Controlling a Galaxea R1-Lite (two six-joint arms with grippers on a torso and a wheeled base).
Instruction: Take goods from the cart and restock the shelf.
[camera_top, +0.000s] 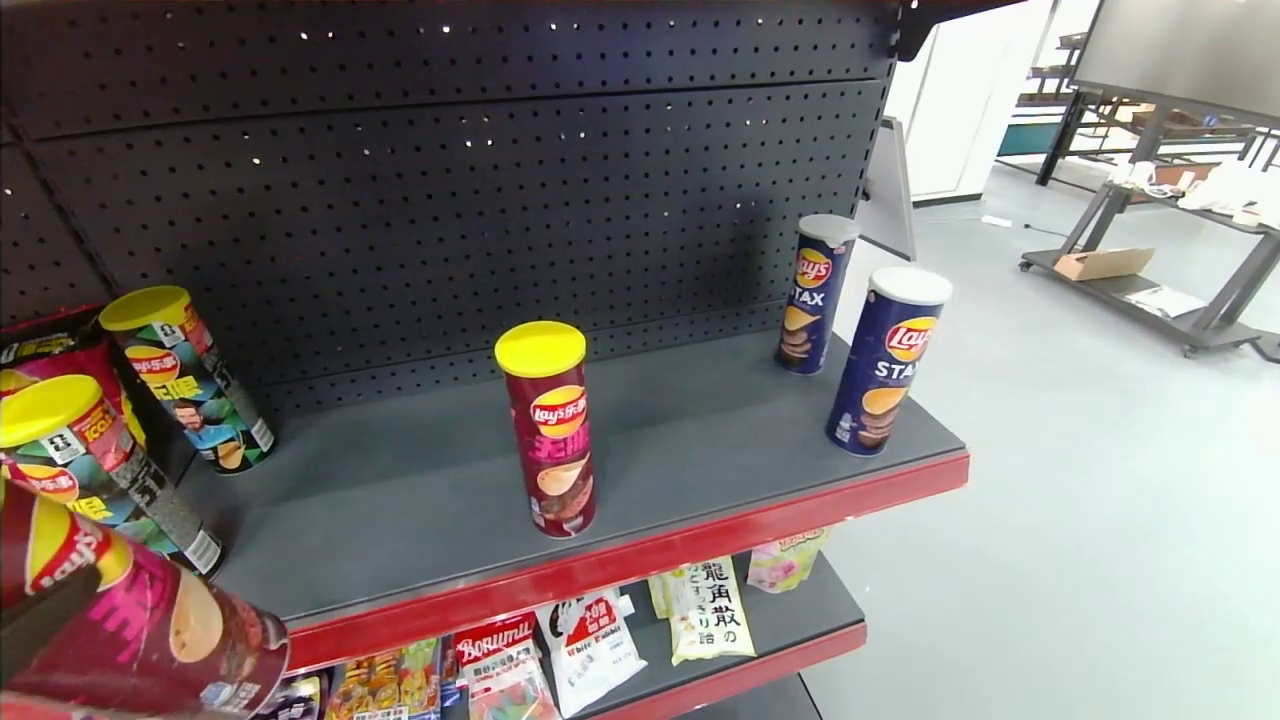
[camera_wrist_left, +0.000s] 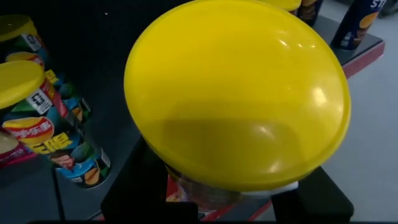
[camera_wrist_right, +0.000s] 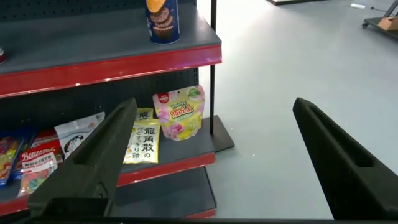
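A maroon chip can (camera_top: 130, 625) with a yellow lid (camera_wrist_left: 236, 93) lies tilted at the lower left of the head view, in front of the shelf (camera_top: 400, 490). My left gripper (camera_wrist_left: 227, 202) is shut on this can below its lid. On the shelf stand another maroon can (camera_top: 547, 445) in the middle, two teal cans (camera_top: 190, 385) at the left and two blue cans (camera_top: 885, 365) at the right. My right gripper (camera_wrist_right: 217, 168) is open and holds nothing, low beside the shelf's right end.
A black pegboard (camera_top: 450, 200) backs the shelf. The lower shelf (camera_wrist_right: 180, 158) holds several snack bags (camera_top: 700, 605). Bare shelf lies between the teal cans and the middle can. Right of the shelf is open grey floor (camera_top: 1080, 500), with a trolley (camera_top: 1150, 280) far off.
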